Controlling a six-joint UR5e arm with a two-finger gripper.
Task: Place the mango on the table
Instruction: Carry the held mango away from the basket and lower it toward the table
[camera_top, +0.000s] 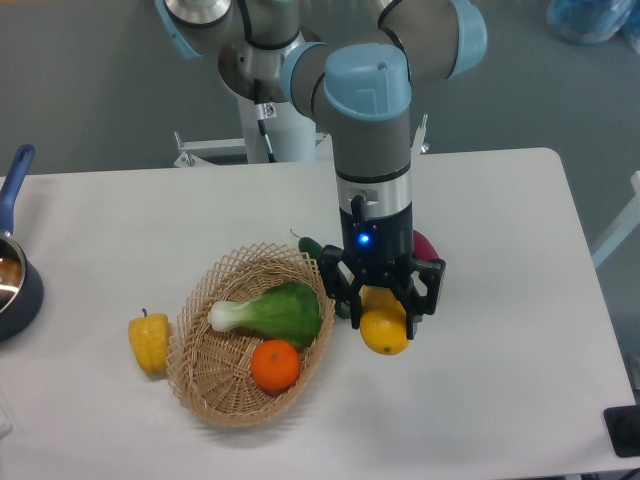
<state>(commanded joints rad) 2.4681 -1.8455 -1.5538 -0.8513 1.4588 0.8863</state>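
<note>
The mango (383, 327), smooth and yellow-orange, hangs between the black fingers of my gripper (383, 318), which is shut on it. It sits just right of the wicker basket (250, 335), high over the white table (480, 380). Its underside is well clear of the tabletop. The arm's wrist stands upright above it and hides part of the fruit's top.
The basket holds a green leafy vegetable (270, 312) and a round orange (275, 364). A yellow bell pepper (149, 341) lies left of the basket. A purple sweet potato (424, 246) and a dark green vegetable (313, 248) lie behind the gripper. A blue-handled pot (14, 270) sits at the left edge.
</note>
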